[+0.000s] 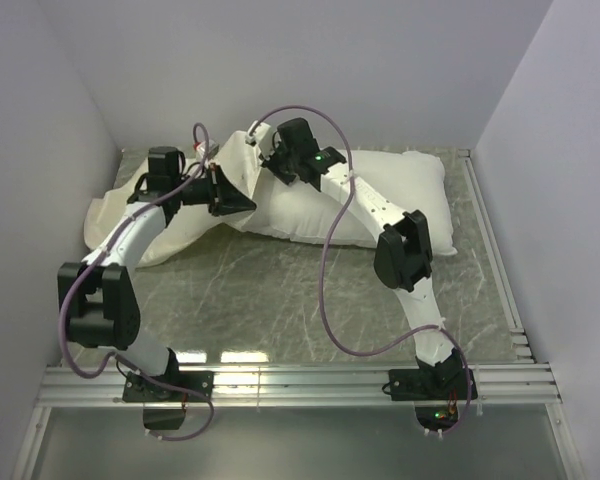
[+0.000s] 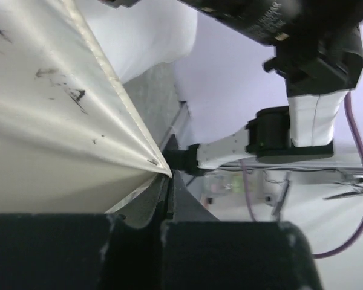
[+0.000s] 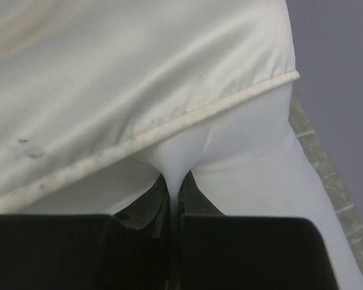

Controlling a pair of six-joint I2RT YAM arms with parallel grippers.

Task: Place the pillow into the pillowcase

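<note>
**Jaws shut on cloth, both arms**

Left wrist view: left jaws clamp the pillowcase hem. Right wrist view: right jaws pinch a pillow fold just under that hem. Only the top view shows the pillow across the far counter, left end covered.

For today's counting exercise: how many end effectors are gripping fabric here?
2. The left end effector pinches the pillowcase hem; the right end effector pinches the pillow under that hem. None hidden.

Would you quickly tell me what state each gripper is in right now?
Left gripper: closed on the hem of the pillowcase.
Right gripper: closed on a pinch of the pillow.
</note>
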